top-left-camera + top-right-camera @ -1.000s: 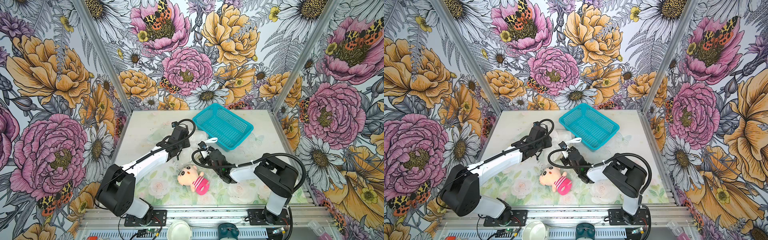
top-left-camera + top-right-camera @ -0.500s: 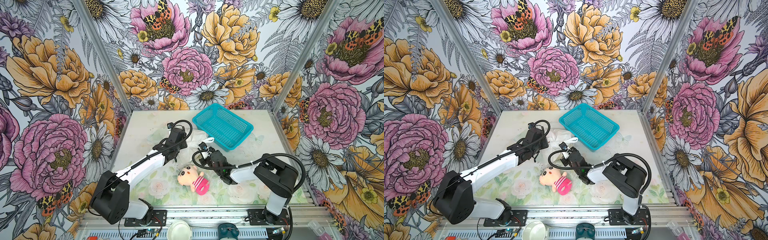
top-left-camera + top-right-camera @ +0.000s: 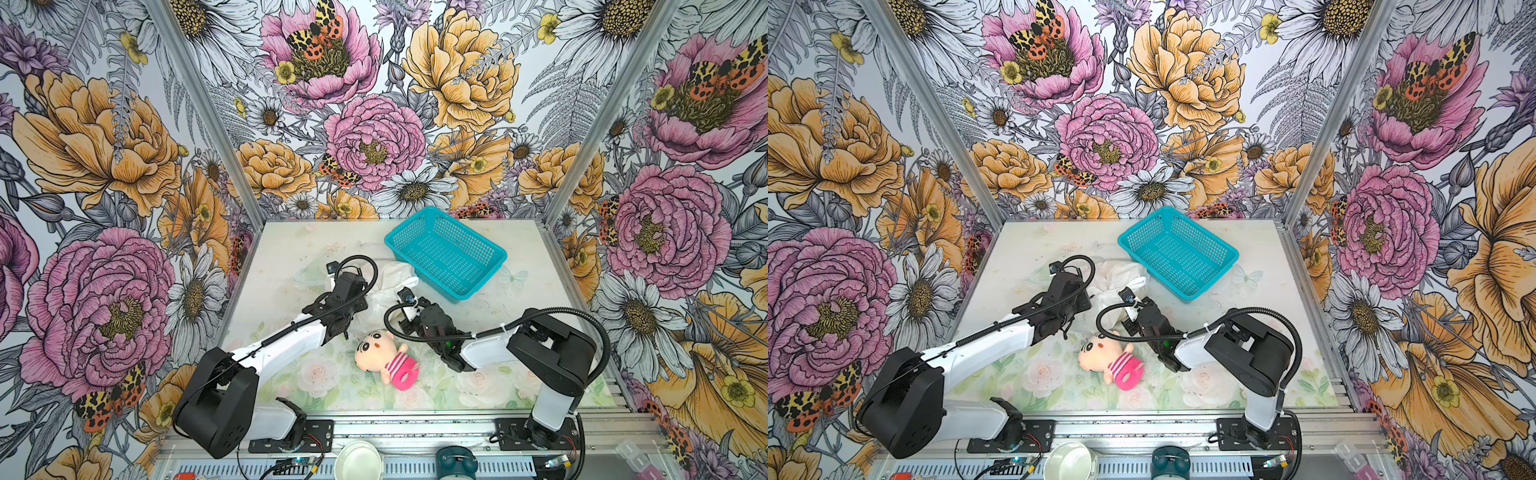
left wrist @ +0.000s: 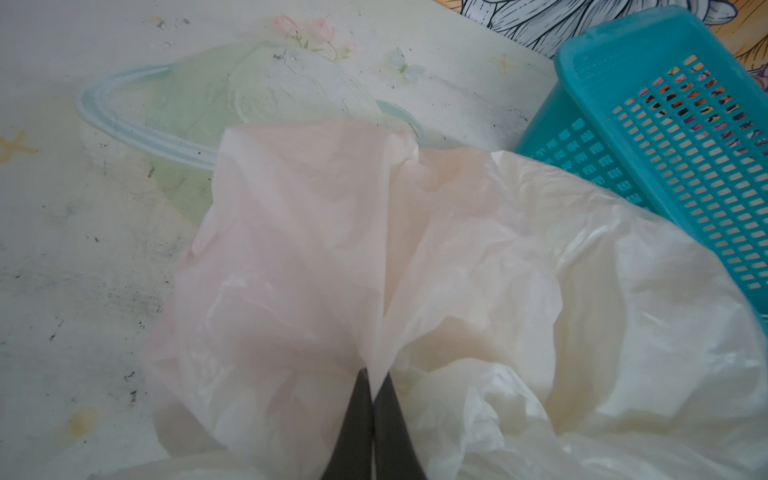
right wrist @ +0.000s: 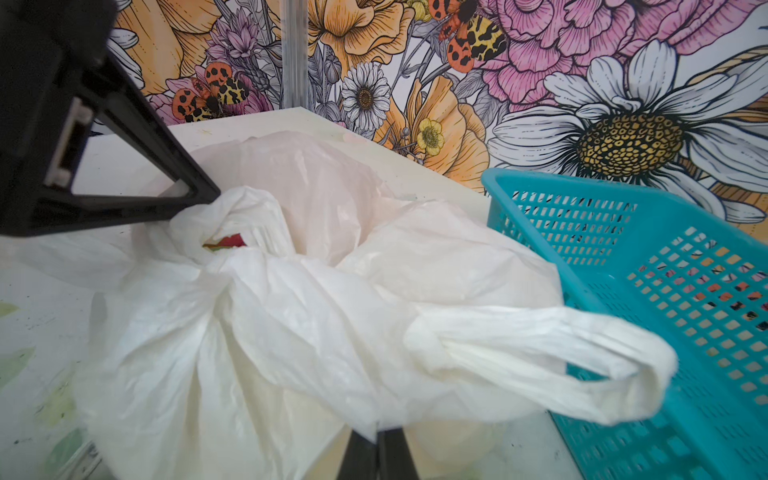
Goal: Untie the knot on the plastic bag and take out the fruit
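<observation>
Jaws closed on both sides: left gripper pinches thin film of bag, right gripper clamps a lower fold. Bag is crinkled, translucent white, slumped on table just beside basket. Handle loop sticks out. Red fruit glimpsed inside.

Both top views show the left arm, lower left of the frame, and the right arm, lower right: white shells, bulky black joints, black bolted base plates. A black ribbed cable loops at each wrist. The left gripper and right gripper have slim black fingers.
</observation>
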You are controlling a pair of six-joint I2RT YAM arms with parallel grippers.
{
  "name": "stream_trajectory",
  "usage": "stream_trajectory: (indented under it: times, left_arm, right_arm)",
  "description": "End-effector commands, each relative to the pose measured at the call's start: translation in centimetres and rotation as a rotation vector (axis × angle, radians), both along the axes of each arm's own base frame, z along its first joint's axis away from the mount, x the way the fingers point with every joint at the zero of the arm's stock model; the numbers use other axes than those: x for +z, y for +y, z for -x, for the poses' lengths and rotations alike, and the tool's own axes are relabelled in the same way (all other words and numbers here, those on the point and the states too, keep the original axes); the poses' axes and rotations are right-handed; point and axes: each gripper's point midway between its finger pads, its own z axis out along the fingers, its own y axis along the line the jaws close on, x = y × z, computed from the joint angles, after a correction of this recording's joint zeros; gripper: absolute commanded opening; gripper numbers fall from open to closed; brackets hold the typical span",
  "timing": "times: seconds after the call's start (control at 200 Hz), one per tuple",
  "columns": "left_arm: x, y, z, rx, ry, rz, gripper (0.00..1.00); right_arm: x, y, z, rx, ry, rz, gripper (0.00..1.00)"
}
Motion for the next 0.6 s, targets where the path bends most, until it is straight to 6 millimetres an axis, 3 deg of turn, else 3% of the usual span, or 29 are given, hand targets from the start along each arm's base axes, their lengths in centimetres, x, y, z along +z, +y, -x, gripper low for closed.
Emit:
stream_trajectory:
  times: [0.0, 0.595]
  left_arm:
    - [0.1, 1.6, -0.1, 0.061, -0.021, 0.002, 0.00]
    - [-0.7, 5.9, 0.9, 0.138, -0.036, 0.055, 0.00]
  right_arm:
    - [1.1, -0.7, -0.8, -0.070, -0.025, -0.031, 0.00]
    - [0.9, -2.9, -2.4, -0.195, -0.018, -0.048, 0.00]
